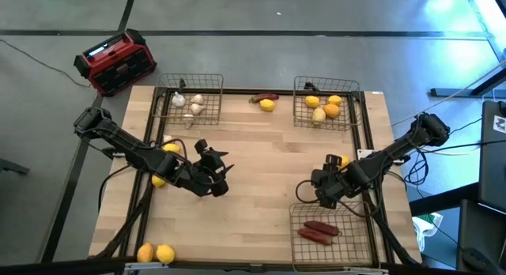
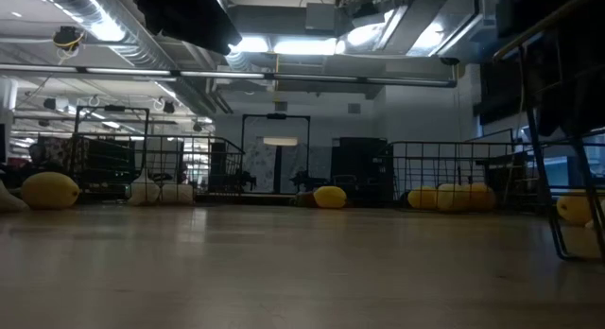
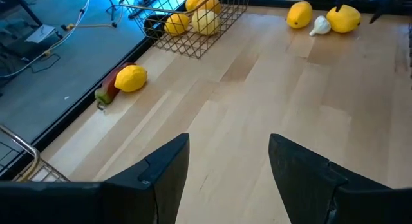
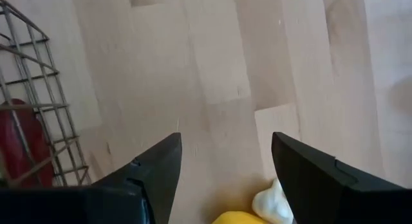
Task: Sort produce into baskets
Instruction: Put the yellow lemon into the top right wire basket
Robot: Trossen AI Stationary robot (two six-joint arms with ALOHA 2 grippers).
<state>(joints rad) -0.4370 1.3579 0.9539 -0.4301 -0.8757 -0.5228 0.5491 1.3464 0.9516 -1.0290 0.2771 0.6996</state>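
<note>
Right end effector low over the surface, at about 4 o'clock from the table centre in the high view; fingers spread wide, nothing between them. Left end effector at about 8 o'clock from centre, likewise spread and empty.

Nearest loose produce: a yellow fruit at roughly 1 o'clock from the right end effector, near it, with a whitish bulb touching or just beside it. Right arm plainly the nearer; left arm well apart across the surface.

Fruit round to slightly oval, smooth, bright yellow, no long axis clear enough to matter. Bulb small, knobbly, pale, partly hidden behind the fingers in the right wrist view.

Probable destinations: fruit basket at 12 o'clock from the right end effector, bulb basket at 10 o'clock, well apart. Pepper basket just at 6 o'clock, with two dark red pieces inside.
</note>
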